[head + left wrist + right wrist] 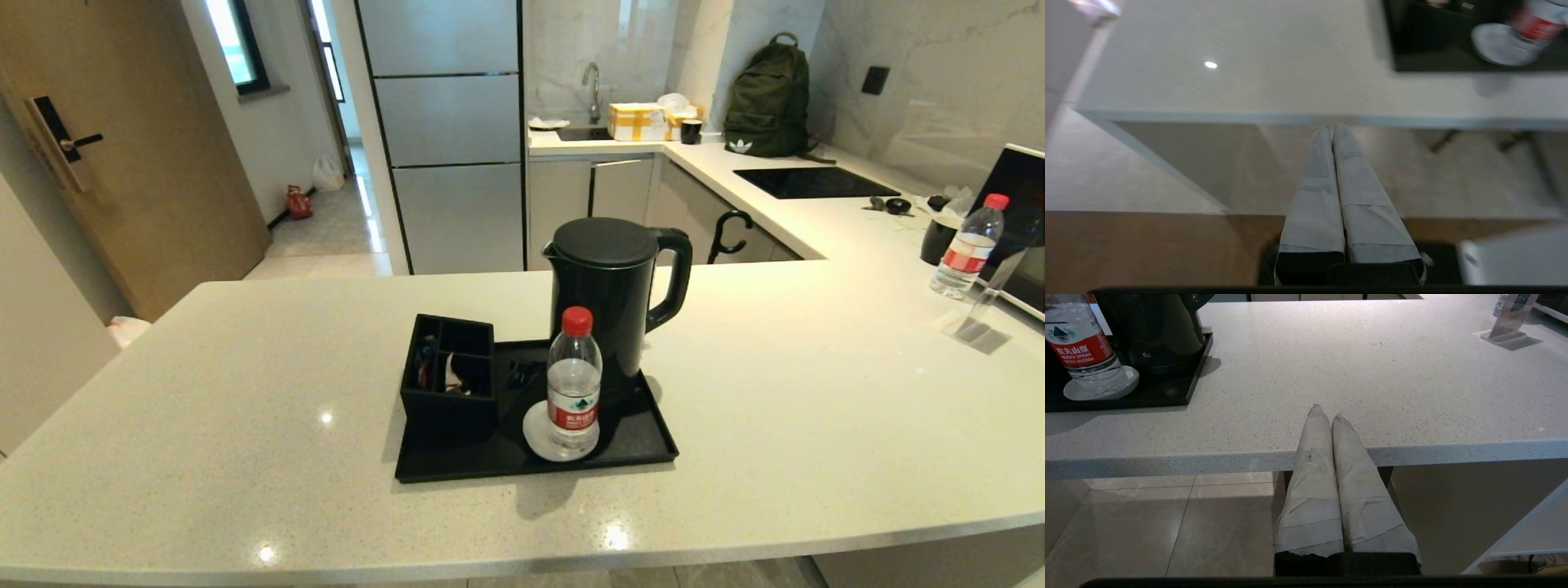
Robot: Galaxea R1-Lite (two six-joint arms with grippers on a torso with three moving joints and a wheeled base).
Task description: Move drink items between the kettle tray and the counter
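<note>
A clear water bottle (574, 384) with a red cap stands on a white coaster (535, 431) in the black kettle tray (637, 441), in front of the tall black kettle (614, 290). The bottle (1084, 347) and tray (1167, 392) also show in the right wrist view, and the bottle (1537, 24) shows in the left wrist view. No pink tea sachet can be made out. Neither arm appears in the head view. My left gripper (1332, 129) is shut and empty, just below the counter's (816, 392) near edge. My right gripper (1326, 412) is shut and empty at that edge, right of the tray.
A black compartmented box (449, 376) sits at the tray's left end. A second bottle (967, 245), a clear sign stand (980, 314) and a microwave (1020, 229) stand at the far right. A cooktop (812, 181) and backpack (767, 98) lie behind.
</note>
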